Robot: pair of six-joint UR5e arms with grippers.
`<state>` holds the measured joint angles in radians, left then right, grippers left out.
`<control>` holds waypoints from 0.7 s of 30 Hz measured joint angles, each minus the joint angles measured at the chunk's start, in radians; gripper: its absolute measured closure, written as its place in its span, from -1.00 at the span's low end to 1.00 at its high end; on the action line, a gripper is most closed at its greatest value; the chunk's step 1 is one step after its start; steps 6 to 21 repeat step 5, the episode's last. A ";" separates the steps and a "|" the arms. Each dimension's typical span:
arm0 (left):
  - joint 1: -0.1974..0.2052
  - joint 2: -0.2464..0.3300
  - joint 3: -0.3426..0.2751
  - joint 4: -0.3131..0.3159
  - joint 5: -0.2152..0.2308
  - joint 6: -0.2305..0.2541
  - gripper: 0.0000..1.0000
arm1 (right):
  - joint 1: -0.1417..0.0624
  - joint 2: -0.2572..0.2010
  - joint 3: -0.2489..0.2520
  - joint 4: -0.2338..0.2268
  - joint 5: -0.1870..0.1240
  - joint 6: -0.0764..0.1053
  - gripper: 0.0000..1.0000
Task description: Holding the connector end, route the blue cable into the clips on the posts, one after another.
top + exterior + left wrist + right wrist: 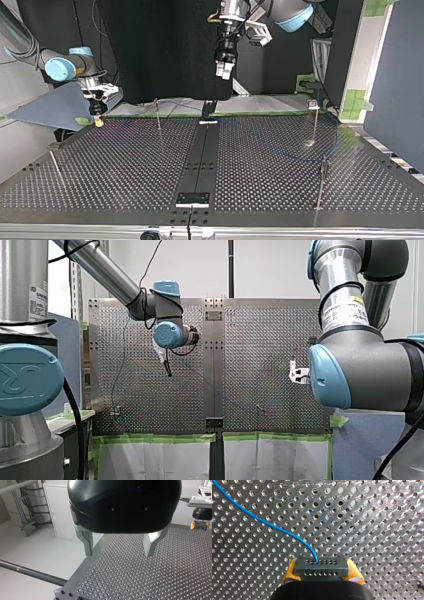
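My right gripper (322,574) has its yellow-padded fingers closed on the black connector (320,565), and the blue cable (269,525) leaves the connector's face and curves away over the perforated table (125,165). In the top view this gripper hangs low at the table's far left corner. Out on the table the cable is thin, but I can follow it past the right-hand posts. My left gripper (118,552) hangs high over the far middle of the table, its metal fingers spread wide with nothing between them. I judge the routing to be well along: the connector is in hand and the first clips have already been passed. The next move would be to carry the connector toward a nearby post (158,114), keep the cable lightly taut, and lower it into that post's clip without snagging the thin rod. One clip (313,105) shows on top of the far post at the top view's right. As for writing, the stickers on the arms (38,301) are too small to read. The blue joint cap (25,380) carries an embossed mark that I cannot make out.
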<state>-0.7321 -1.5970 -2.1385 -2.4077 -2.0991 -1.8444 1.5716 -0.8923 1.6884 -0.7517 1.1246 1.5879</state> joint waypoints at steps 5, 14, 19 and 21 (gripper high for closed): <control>0.000 0.000 0.000 0.000 0.000 0.000 -1.00 | 0.000 0.000 0.000 0.000 0.000 0.000 1.00; 0.000 0.000 0.000 0.000 0.000 0.000 -1.00 | 0.000 0.000 0.000 0.000 0.000 0.000 1.00; 0.000 0.000 0.000 0.000 0.000 0.000 -1.00 | 0.000 0.000 0.000 0.000 0.000 0.000 1.00; 0.000 0.000 0.000 0.000 0.000 0.000 -1.00 | 0.000 0.000 0.000 0.000 0.000 0.000 1.00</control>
